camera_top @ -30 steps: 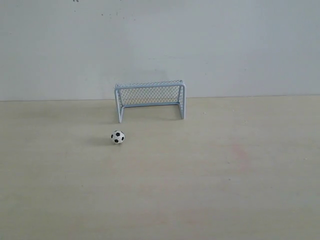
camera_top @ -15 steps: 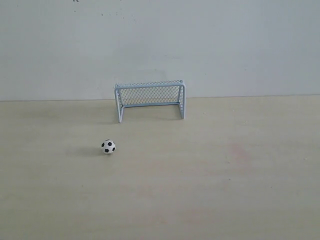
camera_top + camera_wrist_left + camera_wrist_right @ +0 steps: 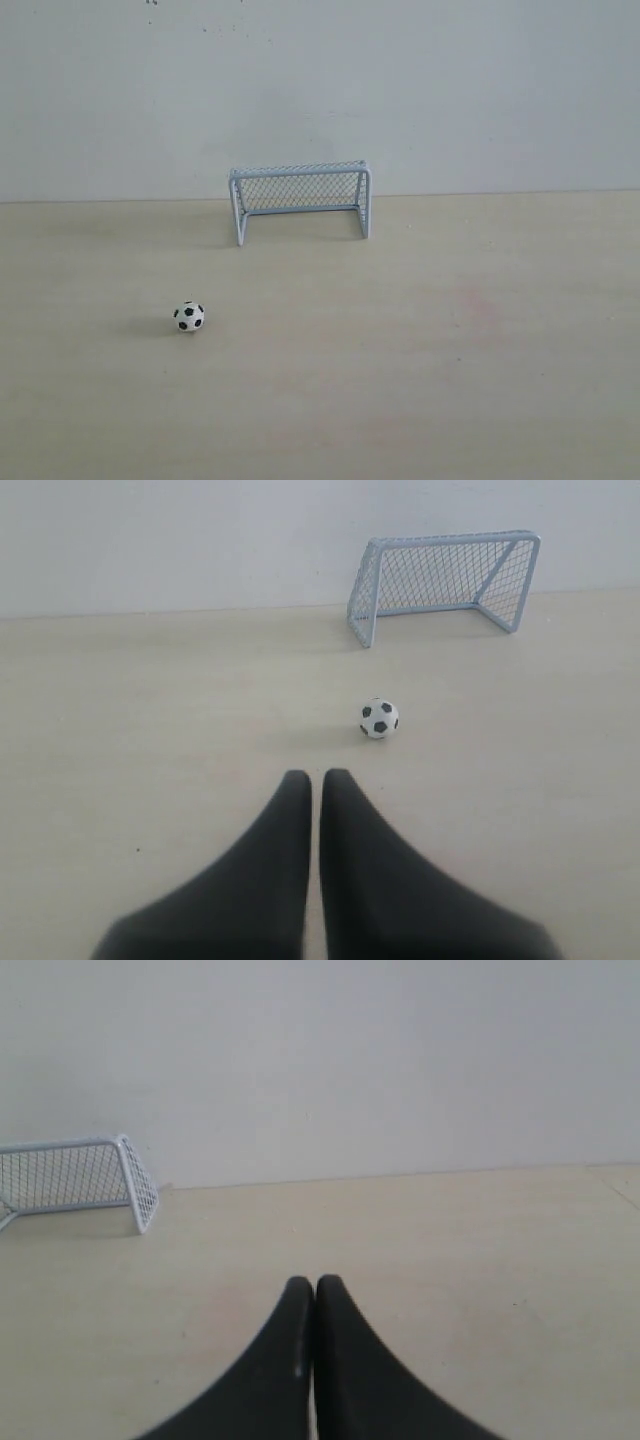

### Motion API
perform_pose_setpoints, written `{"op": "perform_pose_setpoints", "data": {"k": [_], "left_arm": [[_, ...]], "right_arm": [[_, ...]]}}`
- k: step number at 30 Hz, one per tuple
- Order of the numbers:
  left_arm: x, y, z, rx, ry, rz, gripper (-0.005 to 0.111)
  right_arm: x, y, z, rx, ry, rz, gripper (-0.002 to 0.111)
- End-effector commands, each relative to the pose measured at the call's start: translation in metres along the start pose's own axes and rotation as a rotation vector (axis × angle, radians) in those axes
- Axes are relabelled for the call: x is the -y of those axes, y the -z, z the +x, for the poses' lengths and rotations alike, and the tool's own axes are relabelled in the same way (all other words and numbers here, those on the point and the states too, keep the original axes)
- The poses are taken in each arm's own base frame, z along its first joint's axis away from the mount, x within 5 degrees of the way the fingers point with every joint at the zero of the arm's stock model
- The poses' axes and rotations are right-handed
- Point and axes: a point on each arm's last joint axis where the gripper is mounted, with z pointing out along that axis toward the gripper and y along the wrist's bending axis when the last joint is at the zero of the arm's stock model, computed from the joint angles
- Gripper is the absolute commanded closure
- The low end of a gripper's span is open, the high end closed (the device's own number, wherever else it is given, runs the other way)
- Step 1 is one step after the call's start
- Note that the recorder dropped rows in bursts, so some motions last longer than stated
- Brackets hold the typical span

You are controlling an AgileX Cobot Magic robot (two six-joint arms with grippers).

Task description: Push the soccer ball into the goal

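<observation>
The soccer ball (image 3: 189, 316), small and white with black patches, lies on the pale tabletop, left of and well in front of the goal (image 3: 300, 200), which stands against the back wall with its mouth facing forward. No arm shows in the exterior view. In the left wrist view my left gripper (image 3: 316, 776) is shut with nothing in it, and the ball (image 3: 379, 718) lies a short way beyond its tips, slightly to one side, with the goal (image 3: 445, 580) farther off. My right gripper (image 3: 314, 1282) is also shut and empty; the goal (image 3: 78, 1180) shows at that view's edge.
The pale wooden tabletop (image 3: 450, 350) stretches all around the ball and goal. A plain white wall (image 3: 400, 90) closes off the back just behind the goal.
The ball has rolled away from the goal, toward the front left of the table. The goal has not moved.
</observation>
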Motion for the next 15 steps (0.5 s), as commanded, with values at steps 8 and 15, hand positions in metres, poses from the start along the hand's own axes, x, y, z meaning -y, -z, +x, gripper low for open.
{"op": "perform_pose_setpoints", "data": {"k": [8,15], "left_arm": [[0.000,0.000,0.000,0.004,-0.006,-0.004,0.102],[0.000,0.000,0.000,0.004,-0.006,-0.004,0.102]], "right_arm": [[0.004,0.002,0.017,-0.175,0.034,0.042,0.108],[0.000,0.002,0.017,-0.177,0.035,0.002,0.108]]}}
